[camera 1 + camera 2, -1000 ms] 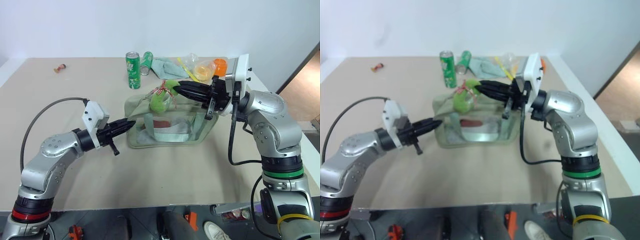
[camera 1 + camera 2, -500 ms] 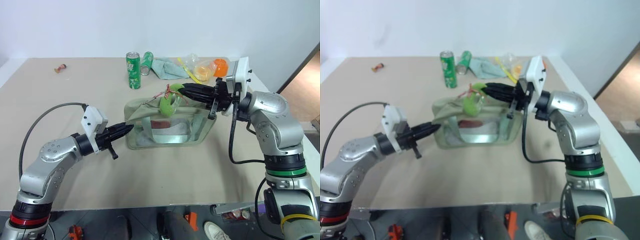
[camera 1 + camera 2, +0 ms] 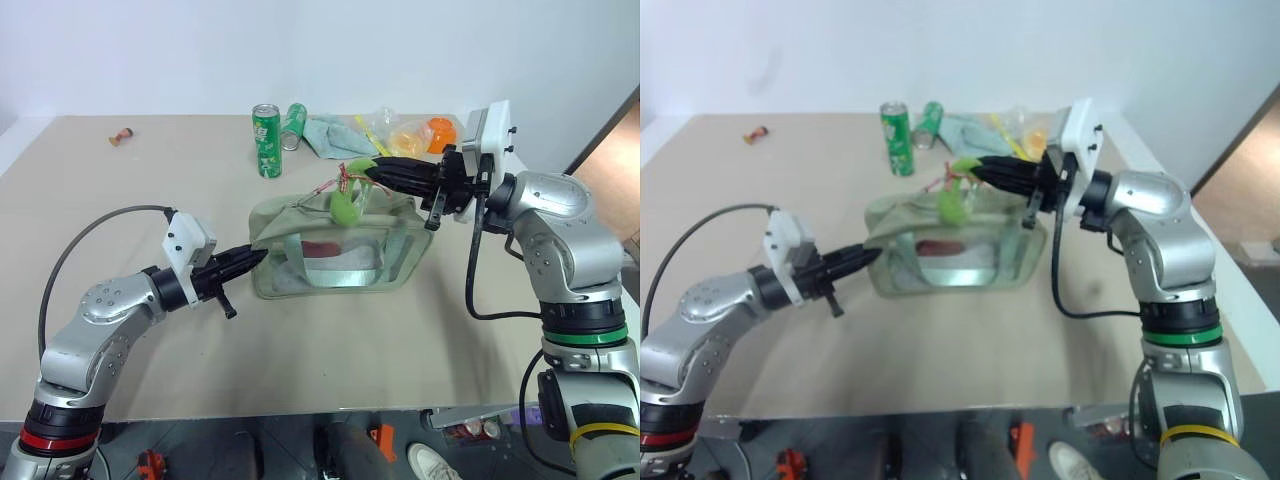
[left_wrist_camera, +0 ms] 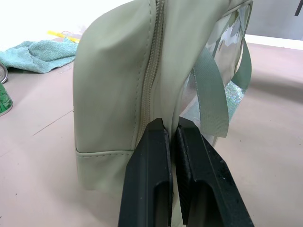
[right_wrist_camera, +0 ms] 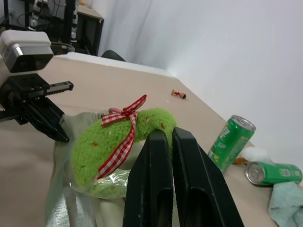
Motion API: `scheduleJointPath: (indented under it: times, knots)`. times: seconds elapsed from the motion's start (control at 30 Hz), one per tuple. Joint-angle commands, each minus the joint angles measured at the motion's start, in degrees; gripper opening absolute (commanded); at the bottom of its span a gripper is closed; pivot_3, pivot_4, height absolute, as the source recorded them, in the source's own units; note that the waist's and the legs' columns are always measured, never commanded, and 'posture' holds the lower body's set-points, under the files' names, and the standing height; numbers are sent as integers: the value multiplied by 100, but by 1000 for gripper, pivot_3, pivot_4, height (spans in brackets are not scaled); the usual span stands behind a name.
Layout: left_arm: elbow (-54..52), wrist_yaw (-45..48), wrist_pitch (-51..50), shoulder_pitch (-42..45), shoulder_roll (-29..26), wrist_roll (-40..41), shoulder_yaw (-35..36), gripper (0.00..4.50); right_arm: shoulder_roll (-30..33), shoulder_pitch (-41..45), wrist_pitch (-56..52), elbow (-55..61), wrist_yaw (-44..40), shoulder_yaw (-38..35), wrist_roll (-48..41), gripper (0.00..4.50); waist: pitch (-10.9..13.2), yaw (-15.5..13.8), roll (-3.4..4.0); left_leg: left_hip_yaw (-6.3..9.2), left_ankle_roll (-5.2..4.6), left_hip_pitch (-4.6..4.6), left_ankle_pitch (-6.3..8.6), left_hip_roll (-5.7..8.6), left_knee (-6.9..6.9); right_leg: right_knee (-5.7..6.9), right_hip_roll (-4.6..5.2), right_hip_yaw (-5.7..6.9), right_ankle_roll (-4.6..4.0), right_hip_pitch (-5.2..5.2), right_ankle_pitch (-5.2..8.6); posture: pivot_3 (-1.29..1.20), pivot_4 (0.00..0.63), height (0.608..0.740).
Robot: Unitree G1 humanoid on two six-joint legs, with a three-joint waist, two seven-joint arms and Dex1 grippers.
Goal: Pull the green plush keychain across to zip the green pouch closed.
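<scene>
The green pouch [image 3: 330,252] stands on the tan table, its zipper running along the top. My left gripper [image 3: 260,254] is shut on the fabric at the pouch's left end, pinched beside the zipper seam [image 4: 150,90]. The green plush keychain [image 3: 348,203], fuzzy lime green with a red checked ribbon, hangs above the pouch's top, right of its middle. My right gripper [image 3: 372,172] points left, level, and is shut on the keychain's upper end [image 5: 109,144].
Behind the pouch are an upright green can [image 3: 266,140], a second can lying down [image 3: 294,120], a teal cloth [image 3: 335,135], a clear plastic bag [image 3: 400,135] and an orange object [image 3: 440,132]. A small item [image 3: 122,134] lies far left. The table's right edge is near my right arm.
My right gripper has carried the keychain to the right along the pouch's top. The left gripper has kept its hold on the pouch's end.
</scene>
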State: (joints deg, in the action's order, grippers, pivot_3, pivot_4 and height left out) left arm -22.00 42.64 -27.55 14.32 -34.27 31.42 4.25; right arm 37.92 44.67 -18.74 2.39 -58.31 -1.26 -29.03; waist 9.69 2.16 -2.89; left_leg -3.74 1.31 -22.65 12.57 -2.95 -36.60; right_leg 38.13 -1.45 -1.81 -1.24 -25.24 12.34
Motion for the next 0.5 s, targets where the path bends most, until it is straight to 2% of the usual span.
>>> scheduleJointPath:
  times: [0.03,0.5]
  knots:
    - [-6,-60,-69,9,-46,-66,22,0,178,98,158,-56,28,-454,-22,30,0,0,0,0,0,0,0,0,0,0,0,0,0,0,0,0,150,740]
    - [-31,-92,-146,32,-52,-37,28,0,563,-22,732,-896,-42,-671,353,30,0,0,0,-3,0,1,0,2,0,0,1,-3,0,0,0,0,150,740]
